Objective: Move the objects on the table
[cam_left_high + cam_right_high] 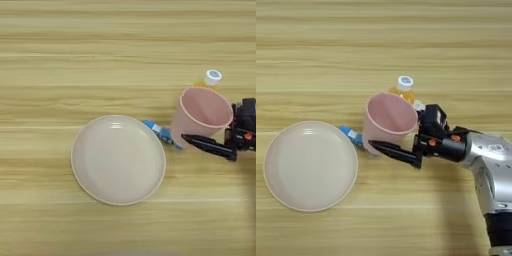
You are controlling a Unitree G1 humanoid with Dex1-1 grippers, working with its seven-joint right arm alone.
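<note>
Right gripper [398,135] clasps the upright pink cup [387,122] by its wall — plate [310,165] left, bottle [402,89] just behind.

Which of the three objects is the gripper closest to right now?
The pale pink cup. The right gripper has one black finger along the cup's near side; the bottle stands behind the cup, and the plate lies apart on the left.

Upright pink cup [389,120] beside plate [310,166]
</note>
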